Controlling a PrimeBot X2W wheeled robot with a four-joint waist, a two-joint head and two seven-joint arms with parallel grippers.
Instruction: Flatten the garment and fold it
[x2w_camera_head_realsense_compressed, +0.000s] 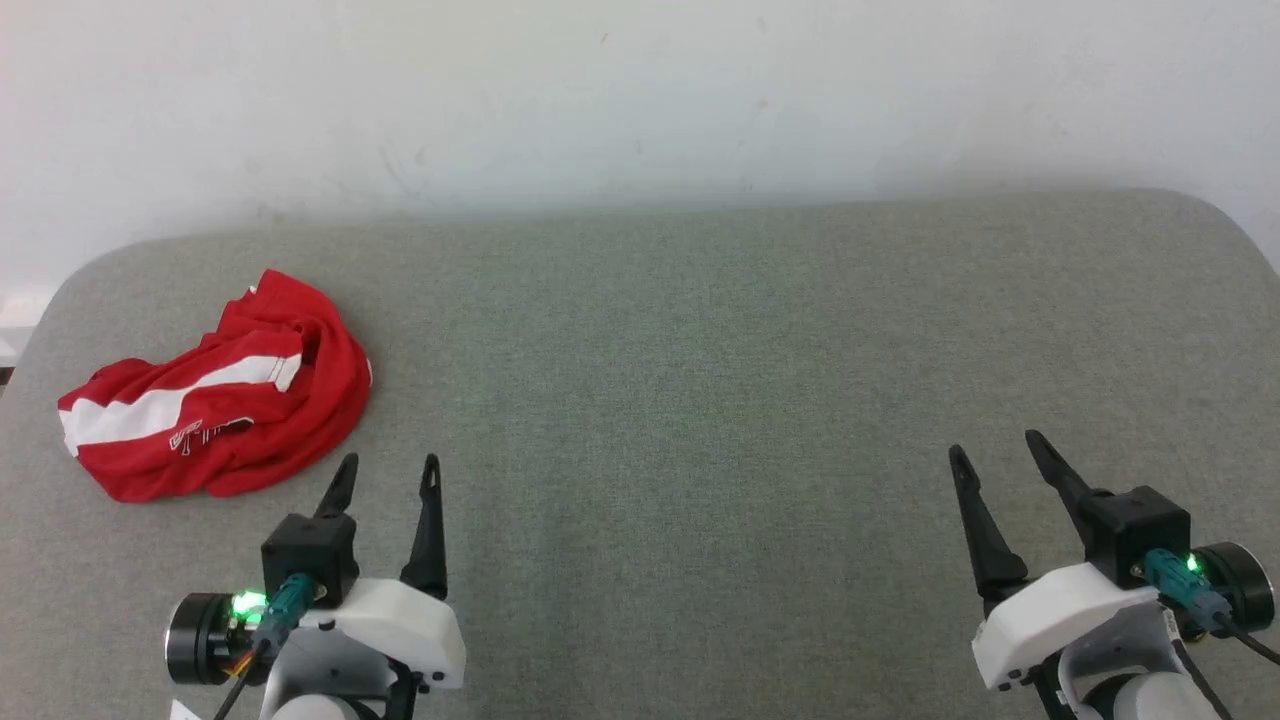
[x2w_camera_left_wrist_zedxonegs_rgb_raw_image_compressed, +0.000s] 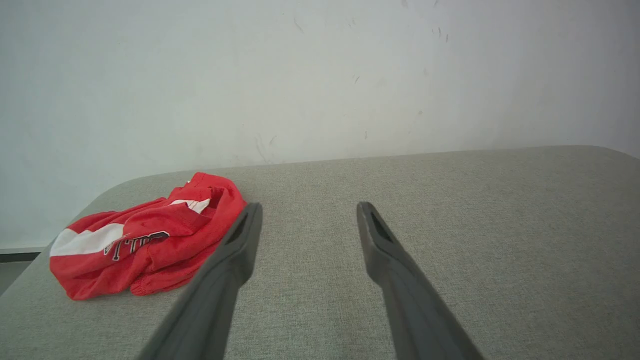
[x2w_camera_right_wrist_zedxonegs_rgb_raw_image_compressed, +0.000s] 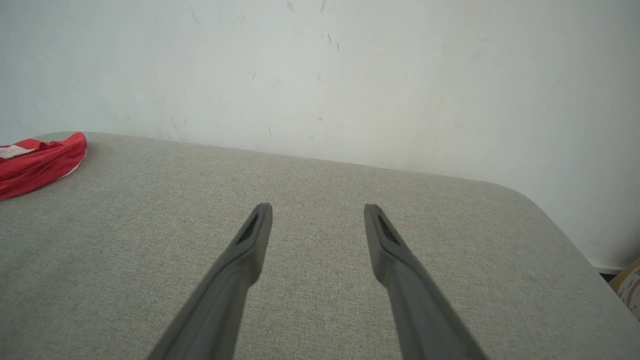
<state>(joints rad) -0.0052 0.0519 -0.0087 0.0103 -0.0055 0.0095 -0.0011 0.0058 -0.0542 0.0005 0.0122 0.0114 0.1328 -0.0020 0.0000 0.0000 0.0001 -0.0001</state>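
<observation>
Since both grippers are hovering with nothing in them, I'd say we're right at the start: nothing flattened, nothing folded yet. The garment (x2w_camera_head_realsense_compressed: 215, 400) sits in a crumpled red heap on the grey padded table (x2w_camera_head_realsense_compressed: 700, 330), just beyond the left gripper (x2w_camera_head_realsense_compressed: 391, 460) and off to the outer side of its fingertips, close but not touching. That gripper's two dark fingers (x2w_camera_head_realsense_compressed: 428, 520) are spread apart and empty. The right gripper (x2w_camera_head_realsense_compressed: 995, 443) is spread wide and empty too, and the heap lies well apart from it, far past its inner finger. My guess for the next move: the left one reaches forward and outward to pinch an edge of the shorts. It probably drags the heap toward the middle so the right one can get a corner, then they pull it taut. As for writing, there's black-and-white outlined lettering (x2w_camera_head_realsense_compressed: 205, 433) under the broad white band (x2w_camera_head_realsense_compressed: 150, 405). It's scrunched into the folds, so I can't read a whole word.
</observation>
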